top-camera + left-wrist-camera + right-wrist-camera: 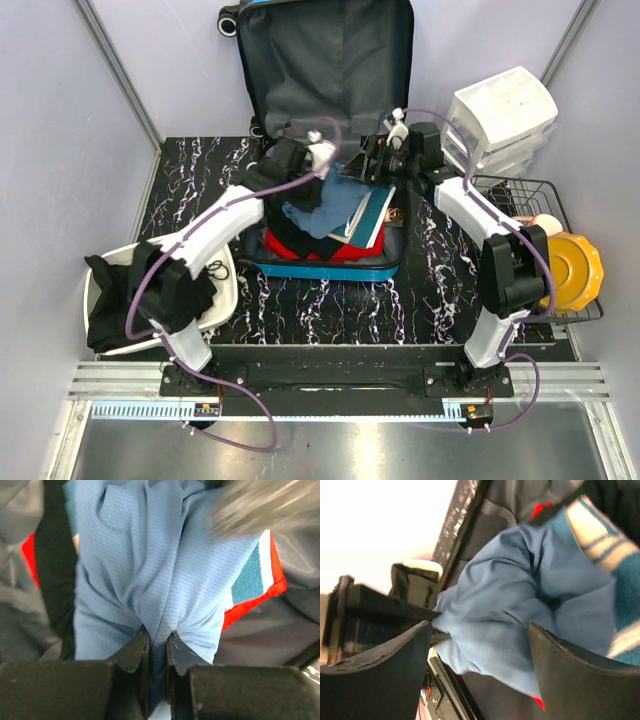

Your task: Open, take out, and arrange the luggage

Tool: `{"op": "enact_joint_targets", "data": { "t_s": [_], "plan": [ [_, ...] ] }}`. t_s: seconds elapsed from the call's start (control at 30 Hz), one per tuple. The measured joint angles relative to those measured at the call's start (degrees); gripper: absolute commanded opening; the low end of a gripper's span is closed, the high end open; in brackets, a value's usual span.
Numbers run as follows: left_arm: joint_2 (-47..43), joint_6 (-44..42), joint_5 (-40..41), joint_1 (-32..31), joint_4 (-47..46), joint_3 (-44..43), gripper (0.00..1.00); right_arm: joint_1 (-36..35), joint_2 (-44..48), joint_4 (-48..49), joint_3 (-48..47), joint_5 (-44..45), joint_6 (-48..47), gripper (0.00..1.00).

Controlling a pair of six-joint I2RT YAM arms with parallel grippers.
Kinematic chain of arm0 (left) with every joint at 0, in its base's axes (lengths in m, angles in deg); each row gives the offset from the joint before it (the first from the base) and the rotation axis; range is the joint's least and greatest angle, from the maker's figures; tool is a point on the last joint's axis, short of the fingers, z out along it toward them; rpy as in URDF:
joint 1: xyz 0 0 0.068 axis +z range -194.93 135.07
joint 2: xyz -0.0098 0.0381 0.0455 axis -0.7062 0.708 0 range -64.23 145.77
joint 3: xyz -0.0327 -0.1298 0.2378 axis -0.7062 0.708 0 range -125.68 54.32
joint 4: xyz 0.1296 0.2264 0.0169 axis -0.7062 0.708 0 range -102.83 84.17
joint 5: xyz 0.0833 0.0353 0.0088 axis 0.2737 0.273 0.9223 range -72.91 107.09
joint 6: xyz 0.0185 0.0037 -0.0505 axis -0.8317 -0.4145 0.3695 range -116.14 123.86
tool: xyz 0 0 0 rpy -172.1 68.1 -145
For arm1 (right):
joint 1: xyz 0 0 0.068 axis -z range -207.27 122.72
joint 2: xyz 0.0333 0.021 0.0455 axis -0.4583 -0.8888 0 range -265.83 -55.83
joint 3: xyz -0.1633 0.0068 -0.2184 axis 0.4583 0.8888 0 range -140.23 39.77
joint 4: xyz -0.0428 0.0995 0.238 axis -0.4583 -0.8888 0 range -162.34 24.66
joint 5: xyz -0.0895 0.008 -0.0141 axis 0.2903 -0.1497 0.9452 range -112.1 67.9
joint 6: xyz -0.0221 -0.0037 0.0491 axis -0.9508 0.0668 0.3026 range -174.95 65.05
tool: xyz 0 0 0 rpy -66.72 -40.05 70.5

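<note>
white tub [225, 300] holding black clothes [120, 310] sits well left of the left gripper [158, 642], near that arm's base. left gripper is almost closed, pinching a fold of the light-blue garment [150, 570]. the luggage [330, 70] lies open right under both grippers: lid stood up behind them, base below packed with clothes, red and teal fabric under the blue. right gripper [479, 630] is spread wide with blue cloth bunched between its fingers, nothing clamped. white drawer unit [500, 115] is just right of it. wire basket [520, 183] with yellow plate [575, 265] is further right.
</note>
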Motion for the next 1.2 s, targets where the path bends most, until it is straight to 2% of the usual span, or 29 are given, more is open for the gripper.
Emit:
{"op": "enact_joint_targets", "data": {
  "t_s": [0.1,0.2,0.37,0.5,0.63,0.73,0.97,1.07,1.13,1.17,1.2],
  "plan": [
    [-6.58,3.5,-5.05,6.82,3.23,2.03,0.0,0.07,2.62,-0.44,-2.84,-0.17,-1.01,0.96],
    [-18.01,6.67,-8.87,16.33,7.15,7.32,0.0,0.22,6.6,-0.35,-5.49,-0.02,-3.04,0.98],
    [-36.63,10.03,-9.33,29.42,15.06,15.47,0.0,0.28,12.57,-0.07,-6.34,0.09,-7.34,0.98],
    [-44.83,11.45,-10.56,39.23,21.84,21.99,0.0,0.28,13.09,-0.48,-5.97,0.13,-9.51,0.98],
    [-45.83,13.6,-10.64,46.82,26.95,29.73,0.0,0.31,12.96,-2.89,-4.33,0.11,-10.84,0.98],
    [-43.98,14.62,-10.62,48.37,27.45,34.88,0.0,0.33,12.66,-4.07,-3.67,0.0,-11.67,0.98],
    [-40.65,14.84,-8.94,48.57,25.7,33.27,0.0,0.33,12.35,-5.81,-3.34,-0.2,-13.29,0.99],
    [-36.41,14.25,-6.21,47.71,24.44,31.01,0.0,0.33,12.35,-6.4,-3.02,-0.22,-14.16,0.99],
    [-32.28,13.57,-4.72,47.23,23.1,30.56,0.1,0.33,12.35,-6.84,-2.89,-0.17,-15.02,1.0],
    [-29.66,13.09,-4.52,47.1,22.53,30.64,0.2,0.33,12.35,-7.34,-2.89,-0.15,-15.5,1.0],
    [-27.87,12.76,-4.52,47.08,22.05,30.88,0.46,0.33,12.35,-7.85,-2.89,-0.04,-16.41,1.0]
  ]
}}
